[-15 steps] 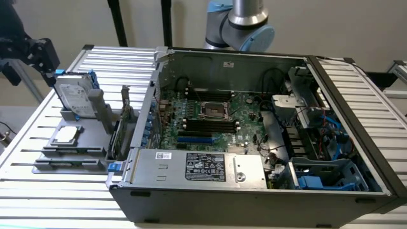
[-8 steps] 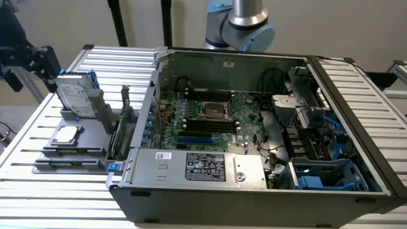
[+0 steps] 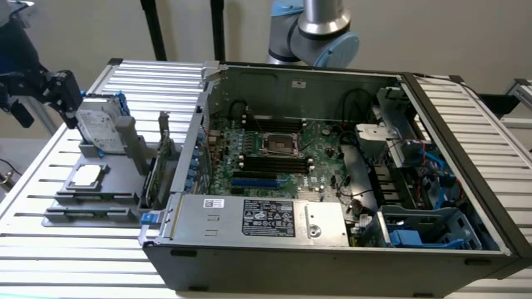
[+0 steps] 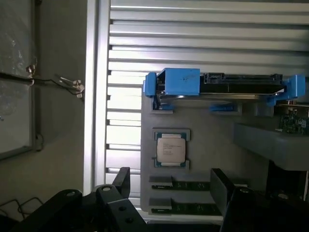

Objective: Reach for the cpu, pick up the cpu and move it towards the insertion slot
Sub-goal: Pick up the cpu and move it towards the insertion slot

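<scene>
While I watched the feed from my desk, the gripper (image 4: 171,186) hung over the grey tray (image 4: 212,140) with its jaws spread wide and nothing between them. Its two dark fingers (image 4: 122,180) framed the wrist view, and neither one touched anything on the tray.

I saw the cpu (image 4: 170,148) lying flat in a shallow square seat on that tray, its silvery top facing up. It sat roughly in line with the gap between the fingers but clear of them. On one side of it the hard drive (image 4: 227,86) stood on edge in its blue rails. On the other side two memory sticks (image 4: 181,185) lay in their holders, closer to the gripper than the chip was.

From the exterior view I could place the tray on the slatted aluminium table (image 3: 50,246), at the exterior view's left of the open computer case (image 3: 332,261). The gripper showed there as a dark shape high beside the upright drive, above the chip and apart from it.

Inside the case the insertion slot (image 3: 281,144) sat on the green motherboard (image 3: 328,159), a silver frame around a dark centre, with long black memory slots (image 3: 275,166) just beside it. The case wall stood between the chip and the socket, and the two were well apart. A silver power supply (image 3: 258,218) lay along the near edge of the case.
</scene>
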Robot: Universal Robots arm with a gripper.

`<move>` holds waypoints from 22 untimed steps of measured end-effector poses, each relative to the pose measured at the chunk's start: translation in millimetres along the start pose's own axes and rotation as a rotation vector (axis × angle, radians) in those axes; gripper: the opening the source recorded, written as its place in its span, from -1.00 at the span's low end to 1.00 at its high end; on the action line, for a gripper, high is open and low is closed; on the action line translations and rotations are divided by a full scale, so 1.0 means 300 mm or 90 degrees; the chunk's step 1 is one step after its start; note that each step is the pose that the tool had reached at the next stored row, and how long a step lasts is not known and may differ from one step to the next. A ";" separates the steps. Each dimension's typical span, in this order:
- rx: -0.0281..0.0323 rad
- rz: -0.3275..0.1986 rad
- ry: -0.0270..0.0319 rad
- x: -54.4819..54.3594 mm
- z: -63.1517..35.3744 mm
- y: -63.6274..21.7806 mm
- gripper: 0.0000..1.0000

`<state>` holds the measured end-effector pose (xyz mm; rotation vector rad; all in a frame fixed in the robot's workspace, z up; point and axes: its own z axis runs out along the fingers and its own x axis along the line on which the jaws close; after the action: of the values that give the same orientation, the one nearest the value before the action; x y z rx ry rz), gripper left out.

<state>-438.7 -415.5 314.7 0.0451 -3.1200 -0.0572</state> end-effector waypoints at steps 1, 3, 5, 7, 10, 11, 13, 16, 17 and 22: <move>0.0000 0.000 0.0000 -0.001 0.006 -0.003 0.53; 0.0000 0.000 -0.0001 -0.003 0.018 -0.010 0.53; 0.0000 0.000 -0.0001 -0.007 0.030 -0.015 0.53; 0.0000 0.000 0.0000 -0.011 0.041 -0.019 0.53; 0.0000 0.000 0.0000 -0.017 0.060 -0.026 0.53; 0.0000 0.000 0.0000 -0.019 0.066 -0.029 0.53; 0.0000 0.000 0.0000 -0.023 0.077 -0.033 0.53; 0.0000 -0.001 0.0000 -0.025 0.095 -0.036 0.53; 0.0001 -0.001 0.0001 -0.025 0.102 -0.037 0.53; 0.0000 -0.002 0.0000 -0.026 0.132 -0.042 0.53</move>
<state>-431.4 -426.6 274.6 0.0511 -3.1200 -0.0572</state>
